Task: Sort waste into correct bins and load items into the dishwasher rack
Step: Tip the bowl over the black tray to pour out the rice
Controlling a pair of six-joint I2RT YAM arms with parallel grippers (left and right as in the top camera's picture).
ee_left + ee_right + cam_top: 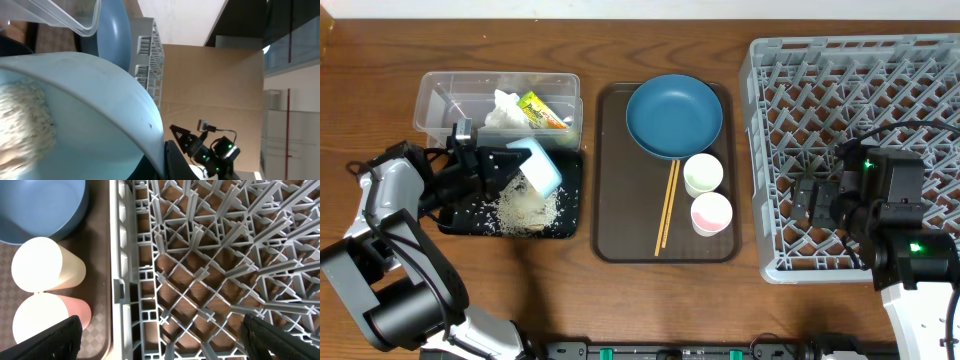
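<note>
My left gripper (pixel 498 168) is shut on the rim of the light blue bowl (pixel 535 165) and holds it tipped over the black tray (pixel 572 168), where rice (pixel 525 210) lies scattered. In the left wrist view the bowl (pixel 90 110) fills the lower left of the frame, with rice (pixel 25 120) still inside. Tissue (pixel 503 110) and the wrapper (pixel 542 110) lie in the clear tub (pixel 440 95). The blue plate (pixel 674 116), chopsticks (pixel 667 205), pale cup (pixel 703 174) and pink cup (pixel 711 213) sit on the brown tray (pixel 620 220). My right gripper (pixel 810 200) is open and empty above the rack's (pixel 820 90) left edge.
The right wrist view shows the rack lattice (pixel 210 255) between the open fingers, and the tray strip (pixel 100 280), the plate (pixel 40 205), the pale cup (pixel 45 265) and the pink cup (pixel 45 320) off to the left. Bare wooden table lies in front.
</note>
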